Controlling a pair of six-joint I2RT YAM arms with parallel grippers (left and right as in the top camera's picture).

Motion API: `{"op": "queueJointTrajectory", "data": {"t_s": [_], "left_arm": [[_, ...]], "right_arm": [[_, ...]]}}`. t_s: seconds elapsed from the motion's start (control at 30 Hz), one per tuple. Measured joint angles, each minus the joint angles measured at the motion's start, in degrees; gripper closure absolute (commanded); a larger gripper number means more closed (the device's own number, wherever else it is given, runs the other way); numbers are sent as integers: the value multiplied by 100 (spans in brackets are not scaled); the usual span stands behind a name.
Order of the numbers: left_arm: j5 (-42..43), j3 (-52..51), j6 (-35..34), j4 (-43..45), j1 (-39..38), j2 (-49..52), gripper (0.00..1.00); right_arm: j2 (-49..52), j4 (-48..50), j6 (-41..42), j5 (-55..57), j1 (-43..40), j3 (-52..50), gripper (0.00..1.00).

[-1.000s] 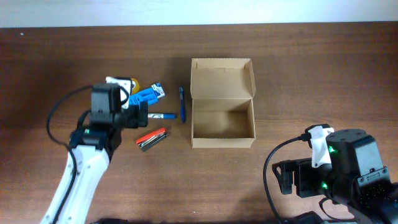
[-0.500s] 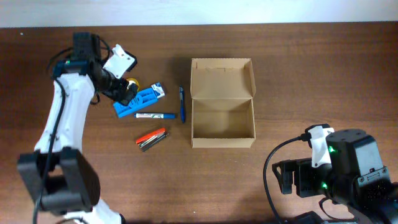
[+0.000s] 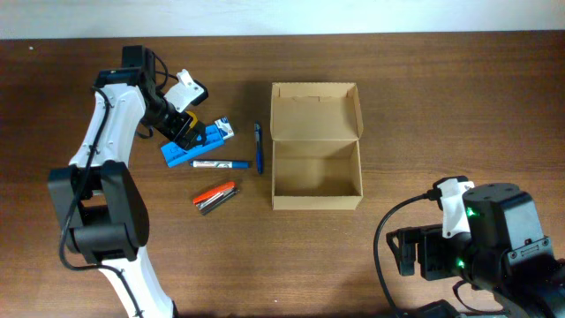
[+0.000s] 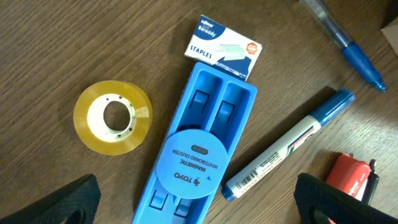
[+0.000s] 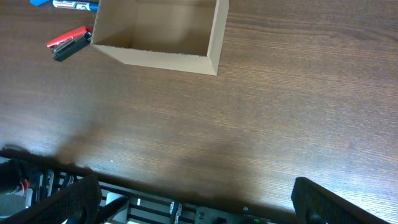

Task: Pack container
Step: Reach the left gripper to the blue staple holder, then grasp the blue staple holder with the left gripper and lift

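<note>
Plainly, the container sits open near the middle of the table, its lid flap folded back toward the far edge and its inside bare, so nothing is packed yet. Being light cardboard, it would likely slide or tip if an arm brushed a wall on the way in, and the raised flap could catch a carried item. A blue pen lies just beside the container's left wall, where a careless pass might push it away. Further left, the left jaws hang spread wide and empty over the blue whiteboard duster. The marker lies close along one side of the duster and the staples box sits at its far end, so closing here could pinch or shove a neighbour along with it. The tape roll on the other side, lying flat, may get knocked aside. The red stapler lies apart, nearer the front. The right jaws, high at the near right corner, also stand fully apart with nothing between them. By count: one container, one pen, one marker, one duster, one staples box, one tape roll, one stapler, and two arms.
</note>
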Motion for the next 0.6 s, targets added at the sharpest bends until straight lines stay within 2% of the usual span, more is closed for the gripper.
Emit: {"op": "queueJointTrajectory", "data": {"t_s": [0.27,0.33,0.47,0.5,0.6], "left_arm": [[-59,15,0,146,-94,345,1],[-190,15,11,149,-173,385,9],[-387,15,22,144,-350,531,11],[-481,15,22,151,-382,557,16],[-748,15,39,332,-446,577,20]], "right_arm": [[0,0,-2,0,0,0,1],[-2,0,-2,0,0,0,1],[0,0,0,0,0,0,1],[-2,0,-2,0,0,0,1],[-2,0,0,0,0,0,1]]}}
